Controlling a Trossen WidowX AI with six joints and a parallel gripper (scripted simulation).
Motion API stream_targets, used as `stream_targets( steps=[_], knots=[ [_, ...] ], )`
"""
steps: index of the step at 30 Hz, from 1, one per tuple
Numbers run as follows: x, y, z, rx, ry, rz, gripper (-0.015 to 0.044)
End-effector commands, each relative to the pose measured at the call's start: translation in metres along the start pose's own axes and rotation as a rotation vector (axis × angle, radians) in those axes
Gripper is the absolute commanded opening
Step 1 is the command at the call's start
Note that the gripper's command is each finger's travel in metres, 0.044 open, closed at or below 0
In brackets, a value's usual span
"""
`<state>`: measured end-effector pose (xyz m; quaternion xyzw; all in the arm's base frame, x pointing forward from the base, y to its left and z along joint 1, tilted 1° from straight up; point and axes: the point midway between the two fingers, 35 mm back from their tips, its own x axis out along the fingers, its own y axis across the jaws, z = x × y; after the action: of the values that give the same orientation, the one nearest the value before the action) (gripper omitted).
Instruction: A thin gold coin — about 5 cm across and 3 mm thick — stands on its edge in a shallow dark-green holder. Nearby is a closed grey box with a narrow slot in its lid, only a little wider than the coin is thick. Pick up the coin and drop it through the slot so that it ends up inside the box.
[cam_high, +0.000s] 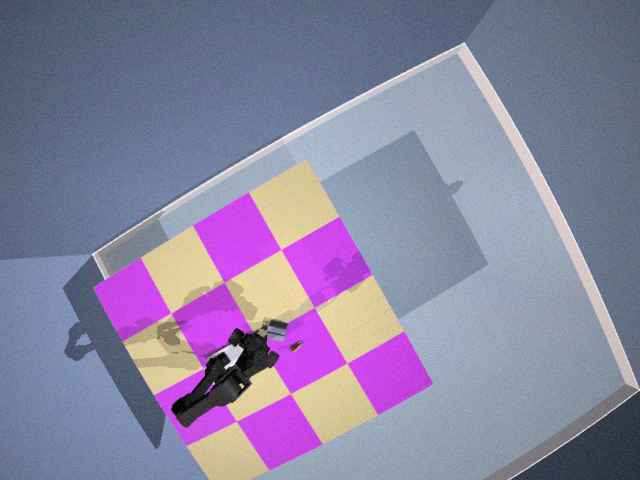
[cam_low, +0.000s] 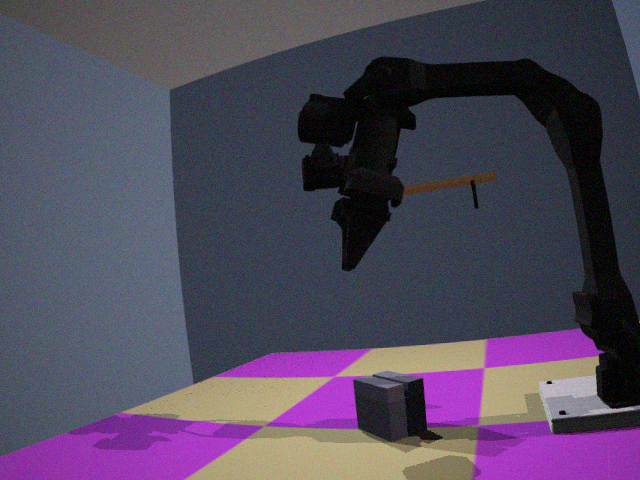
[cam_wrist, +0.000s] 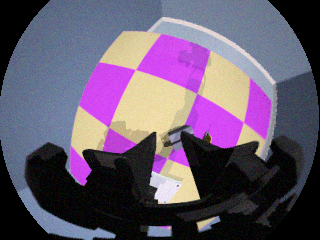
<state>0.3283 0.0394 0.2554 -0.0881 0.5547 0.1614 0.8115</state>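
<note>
The gold coin (cam_high: 296, 346) (cam_wrist: 208, 139) stands in its small dark holder, with only a sliver of gold showing. Neither shows in the exterior view. The grey box (cam_high: 277, 330) (cam_low: 381, 408) (cam_wrist: 180, 136) stands close beside them, with the narrow slot across its lid. My gripper (cam_low: 348, 267) (cam_wrist: 168, 134) points down, high above the mat. Its fingers are partly open, with a gap between the tips in the wrist view and nothing held. In that view the right fingertip overlaps the box, and the coin is to the right of that tip.
The arm's white base plate (cam_high: 233, 355) (cam_low: 563, 408) (cam_wrist: 167, 190) is on the purple and yellow checkered surface, on the arm's side of the box. A wooden shelf (cam_low: 444, 183) is on the far wall, partly behind the gripper. Arm shadows cross the checkered squares.
</note>
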Motion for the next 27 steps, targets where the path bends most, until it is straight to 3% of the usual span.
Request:
stream_targets(
  steps=[1,9,16,20,27],
  knots=[
    [0.03,-0.062,-0.018,0.098,0.111,-0.066,0.0161],
    [0.077,-0.171,-0.091,0.292,0.328,-0.121,0.0161],
    [0.079,-0.187,-0.091,0.297,0.333,-0.122,0.0161],
    [0.108,-0.186,-0.103,0.297,0.333,-0.122,0.0161],
    [0.123,-0.187,-0.108,0.297,0.333,-0.122,0.0161]
  ],
)
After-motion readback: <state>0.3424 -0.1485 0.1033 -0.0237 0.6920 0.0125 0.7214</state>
